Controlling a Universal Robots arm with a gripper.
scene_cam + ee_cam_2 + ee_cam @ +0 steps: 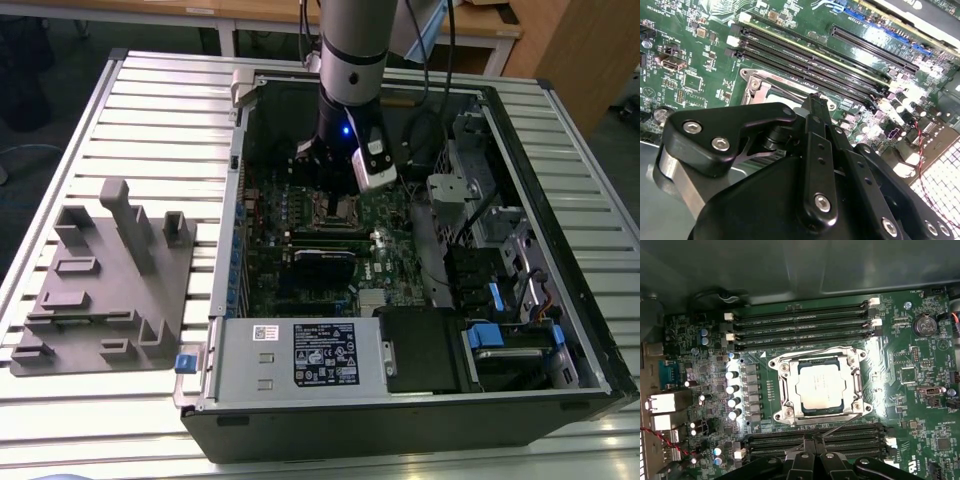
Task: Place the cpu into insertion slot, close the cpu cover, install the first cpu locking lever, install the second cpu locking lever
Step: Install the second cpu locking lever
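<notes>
The arm stands upright inside the case, its gripper [814,441] (fingers pressed together) just beside the cpu cover [785,390].

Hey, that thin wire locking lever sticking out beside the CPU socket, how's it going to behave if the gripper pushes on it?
The locking lever looks like a thin bent metal rod, so it would probably flex and spring back rather than stay put. Its smooth, narrow surface may let the fingers slip off sideways. It runs close along the cpu cover, so it likely pivots from one end, not lifts free.
</notes>
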